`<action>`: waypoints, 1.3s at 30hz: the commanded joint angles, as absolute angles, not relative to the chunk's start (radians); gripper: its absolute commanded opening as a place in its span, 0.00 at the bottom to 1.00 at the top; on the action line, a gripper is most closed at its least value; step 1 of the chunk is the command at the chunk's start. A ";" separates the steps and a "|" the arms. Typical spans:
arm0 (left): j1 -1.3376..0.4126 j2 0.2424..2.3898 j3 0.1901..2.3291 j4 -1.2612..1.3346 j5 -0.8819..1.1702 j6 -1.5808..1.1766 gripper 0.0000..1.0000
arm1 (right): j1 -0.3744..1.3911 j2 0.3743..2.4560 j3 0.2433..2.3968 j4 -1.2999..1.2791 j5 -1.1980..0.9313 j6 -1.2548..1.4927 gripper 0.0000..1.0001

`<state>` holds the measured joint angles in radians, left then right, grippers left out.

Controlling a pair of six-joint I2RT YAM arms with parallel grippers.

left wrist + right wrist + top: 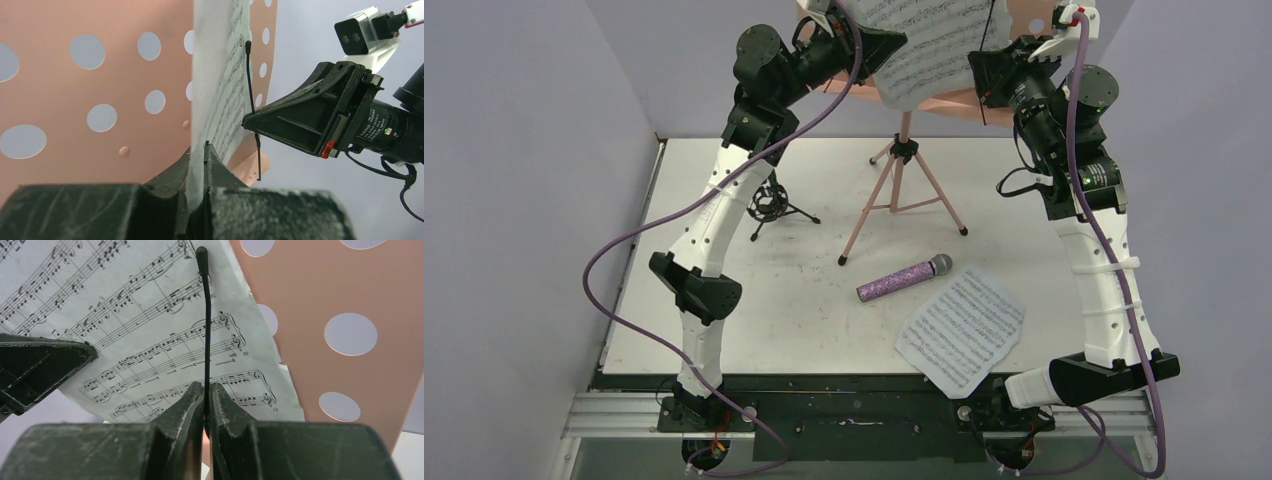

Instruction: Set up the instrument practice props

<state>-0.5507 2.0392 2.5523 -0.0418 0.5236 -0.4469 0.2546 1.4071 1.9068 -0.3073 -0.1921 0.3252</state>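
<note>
**Both hands pinch at the music stand**

Closest to the left wrist lens, the left hand [200, 150] is clamped shut on the left edge of a sheet of music [220, 75]. The sheet is upright against the pink, hole-punched desk of the music stand [100, 75]. The right hand [206, 387], also closed, pinches a thin black wire clip [206, 315] that crosses the front of that sheet.

From above, the stand is upright on its tripod legs at the far middle of the table [824, 330]. A second sheet [962, 330] lies flat at the near right, near the right arm's base. A purple glitter microphone [904, 279] lies on its side between that sheet and the stand's legs. A small black tripod [771, 203] stands at the left, partly hidden by the left arm.

Paper is light and limp and would likely crease or tear if tugged, so an edge grip suits it. The wire looks springy and may snap back. The microphone looks stiff and may roll, so its middle seems the best hold.
</note>
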 commanded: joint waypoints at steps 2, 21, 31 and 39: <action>-0.567 2.051 2.604 0.023 0.524 -0.417 0.00 | 0.256 1.373 1.916 -0.212 -0.251 0.324 0.05; -0.580 1.976 2.478 0.035 0.485 -0.257 0.35 | 0.256 1.380 1.887 -0.234 -0.216 0.359 0.05; -0.578 1.855 2.278 0.078 0.415 -0.212 0.18 | 0.255 1.382 1.886 -0.232 -0.212 0.363 0.05; -0.581 1.907 2.360 0.101 0.526 -0.177 0.00 | 0.255 1.361 1.861 -0.195 -0.245 0.345 0.05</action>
